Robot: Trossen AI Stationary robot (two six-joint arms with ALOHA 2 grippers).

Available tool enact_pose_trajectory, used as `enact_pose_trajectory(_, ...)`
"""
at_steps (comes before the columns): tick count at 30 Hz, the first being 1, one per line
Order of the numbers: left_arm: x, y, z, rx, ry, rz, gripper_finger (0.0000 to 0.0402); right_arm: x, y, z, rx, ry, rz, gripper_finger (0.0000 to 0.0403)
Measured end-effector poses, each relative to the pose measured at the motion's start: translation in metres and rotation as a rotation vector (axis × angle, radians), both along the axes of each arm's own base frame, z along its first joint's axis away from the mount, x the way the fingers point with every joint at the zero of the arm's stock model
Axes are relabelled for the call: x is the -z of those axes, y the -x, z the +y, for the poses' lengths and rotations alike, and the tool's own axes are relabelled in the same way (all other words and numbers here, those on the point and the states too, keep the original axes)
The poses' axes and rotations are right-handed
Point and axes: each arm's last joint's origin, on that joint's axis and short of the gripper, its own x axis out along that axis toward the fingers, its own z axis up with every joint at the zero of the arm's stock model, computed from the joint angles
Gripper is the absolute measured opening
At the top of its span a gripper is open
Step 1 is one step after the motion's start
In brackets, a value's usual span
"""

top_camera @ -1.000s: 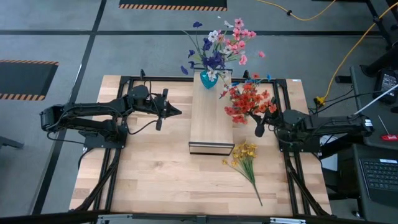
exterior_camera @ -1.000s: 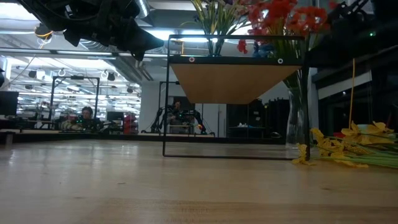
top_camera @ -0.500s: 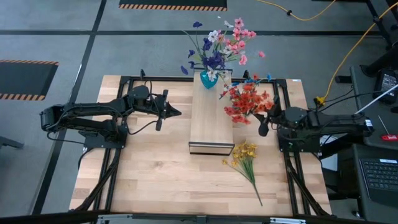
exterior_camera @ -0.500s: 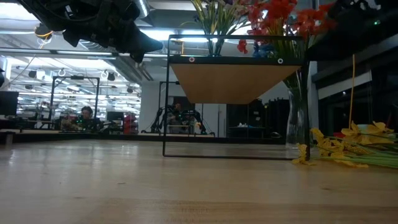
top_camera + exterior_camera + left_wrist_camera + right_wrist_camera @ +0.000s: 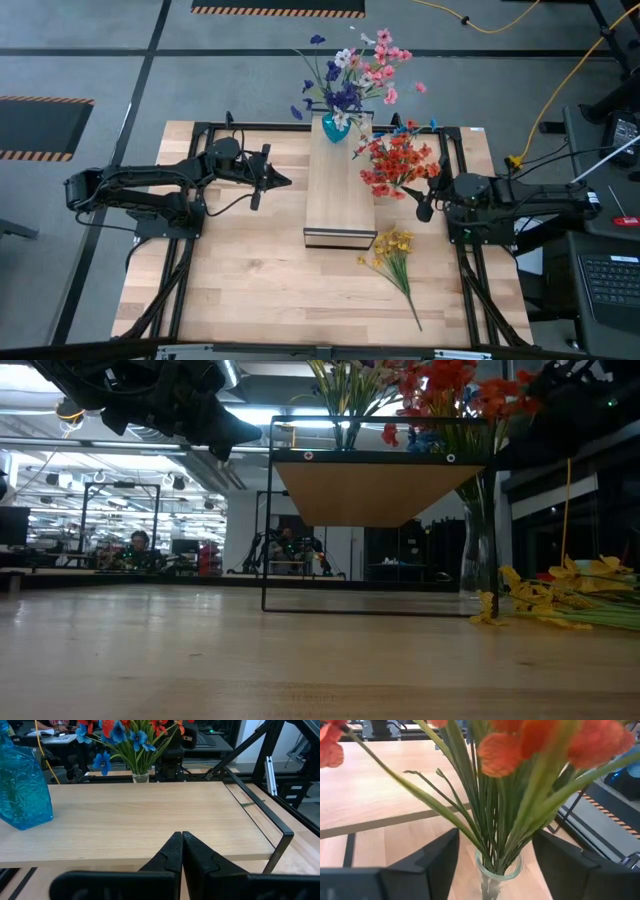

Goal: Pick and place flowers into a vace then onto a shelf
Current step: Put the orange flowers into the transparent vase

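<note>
A blue vase of pink, blue and white flowers stands on the far end of the shelf. A clear glass vase of red and orange flowers stands on the table right of the shelf. My right gripper is open, its fingers short of this vase and above its rim. A yellow sprig lies flat on the table near the shelf's near right corner. My left gripper is shut and hovers left of the shelf, above its top.
The shelf's black frame legs stand mid-table. Black rails run along the table's left and right sides. The near half of the tabletop is mostly bare wood. A person sits far off in the room behind.
My right gripper has drawn back a little to the right, away from the clear vase of red flowers. My left arm has kept still.
</note>
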Motion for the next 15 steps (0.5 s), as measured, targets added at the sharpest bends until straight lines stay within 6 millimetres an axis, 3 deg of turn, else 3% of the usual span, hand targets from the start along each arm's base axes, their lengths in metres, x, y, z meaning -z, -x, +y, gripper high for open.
enact_pose_trajectory(5, 0.0, 0.0, 0.0, 0.0, 0.0, 0.0, 0.0008, -0.007, 0.008, 0.0, 0.023, -0.046, 0.07, 0.0274)
enact_pose_trajectory(15, 0.0, 0.0, 0.0, 0.0, 0.0, 0.0, 0.0004, -0.018, 0.009, 0.0, 0.009, -0.057, 0.025, 0.0277)
